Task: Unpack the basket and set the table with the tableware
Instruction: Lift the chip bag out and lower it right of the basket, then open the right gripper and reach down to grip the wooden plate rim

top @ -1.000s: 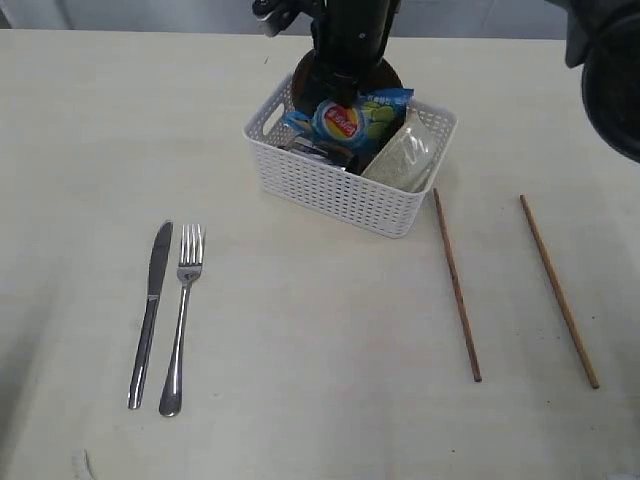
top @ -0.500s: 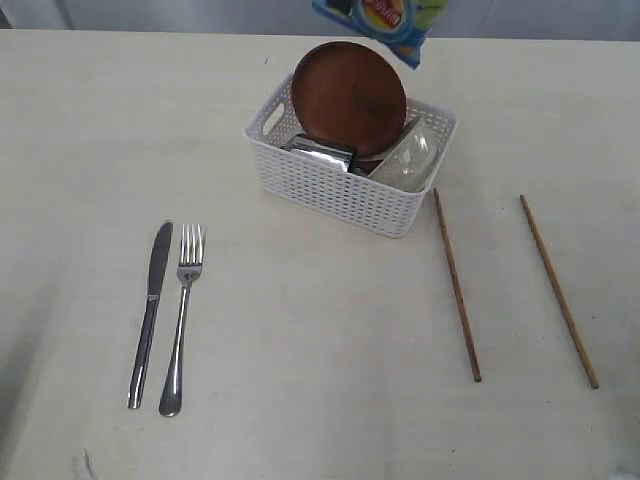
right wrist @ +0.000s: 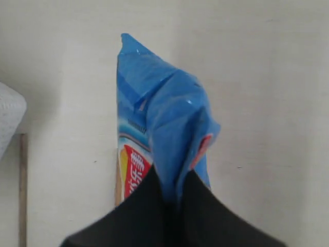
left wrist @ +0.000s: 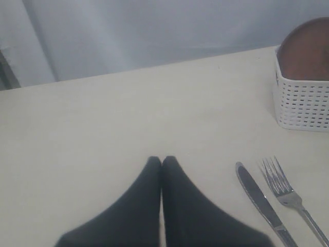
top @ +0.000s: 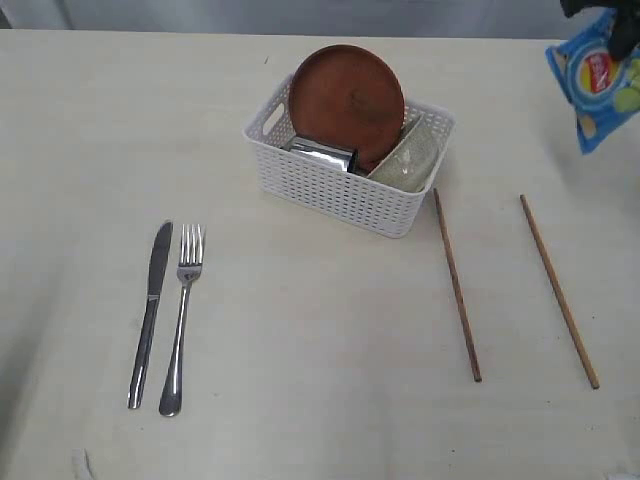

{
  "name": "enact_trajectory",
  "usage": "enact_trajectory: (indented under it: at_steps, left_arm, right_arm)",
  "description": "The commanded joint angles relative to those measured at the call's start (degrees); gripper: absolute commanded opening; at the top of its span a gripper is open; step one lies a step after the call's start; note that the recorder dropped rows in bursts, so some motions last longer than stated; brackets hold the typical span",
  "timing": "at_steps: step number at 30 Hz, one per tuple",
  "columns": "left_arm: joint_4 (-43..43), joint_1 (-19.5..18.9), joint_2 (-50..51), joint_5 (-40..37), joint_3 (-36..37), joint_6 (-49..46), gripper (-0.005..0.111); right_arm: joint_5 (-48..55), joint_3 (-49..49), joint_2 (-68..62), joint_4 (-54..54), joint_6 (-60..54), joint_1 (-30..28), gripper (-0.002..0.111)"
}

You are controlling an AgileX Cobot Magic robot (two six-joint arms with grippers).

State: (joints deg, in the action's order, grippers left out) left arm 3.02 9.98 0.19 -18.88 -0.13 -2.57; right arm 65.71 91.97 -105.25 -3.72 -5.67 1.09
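The white perforated basket (top: 345, 190) stands at the back middle of the cream table (top: 320, 330). A round reddish-brown plate (top: 347, 95) leans upright inside it, with a steel cup (top: 320, 155) and a pale bowl (top: 410, 158) in front. A steel knife (top: 150, 310) and fork (top: 182, 315) lie side by side at front left. Two wooden chopsticks (top: 456, 282) (top: 558, 290) lie apart at the right. My right gripper (right wrist: 174, 180) is shut on the blue chip bag (top: 597, 80), held above the table at far right. My left gripper (left wrist: 162, 160) is shut and empty, left of the knife (left wrist: 259, 200). The spoon is hidden.
The basket's corner (left wrist: 303, 103) and the fork (left wrist: 288, 195) show in the left wrist view. One chopstick (right wrist: 22, 190) and the basket's edge (right wrist: 7, 118) show under the hanging bag (right wrist: 164, 134) in the right wrist view. A grey wall runs behind the table's far edge.
The chip bag was lifted out of the basket and carried to the far right, uncovering the plate. The right arm left the basket area. Knife, fork and chopsticks stayed put.
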Motion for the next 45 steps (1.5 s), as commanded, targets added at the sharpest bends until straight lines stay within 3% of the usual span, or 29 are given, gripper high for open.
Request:
enact_trajectory:
  at_steps: [1, 8, 14, 17, 25, 34, 39, 45]
  left_arm:
    - [-0.1, -0.14, -0.19, 0.43, 0.13, 0.02, 0.0]
    - [-0.1, -0.14, -0.19, 0.43, 0.13, 0.02, 0.0]
    - [-0.1, -0.14, -0.19, 0.43, 0.13, 0.02, 0.0]
    - [-0.1, -0.14, -0.19, 0.43, 0.13, 0.02, 0.0]
    - [-0.1, -0.14, -0.19, 0.43, 0.13, 0.02, 0.0]
    - [-0.1, -0.14, -0.19, 0.43, 0.13, 0.02, 0.0]
    - [-0.1, -0.14, -0.19, 0.43, 0.13, 0.02, 0.0]
    - [-0.1, -0.14, -0.19, 0.43, 0.13, 0.02, 0.0]
  right_arm:
    - [-9.8, -8.03, 0.38, 11.24, -4.63, -3.96, 0.0]
    - [-19.98, -14.19, -0.06, 16.47, -6.1, -4.53, 0.005]
    - [-19.83, -14.07, -1.8, 21.39, -7.21, -4.53, 0.042]
    - [-19.1, -14.07, -1.77, 21.39, -7.21, -4.53, 0.052]
    - [-16.56, -13.53, -1.66, 23.56, -7.49, -4.31, 0.052]
    - [-6.94, -3.76, -1.66, 40.03, -22.17, 1.94, 0.052]
    - [-9.08, 0.06, -1.66, 37.13, -28.44, 10.04, 0.052]
    - [-17.6, 3.19, -3.92, 28.63, -25.35, 16.3, 0.052]
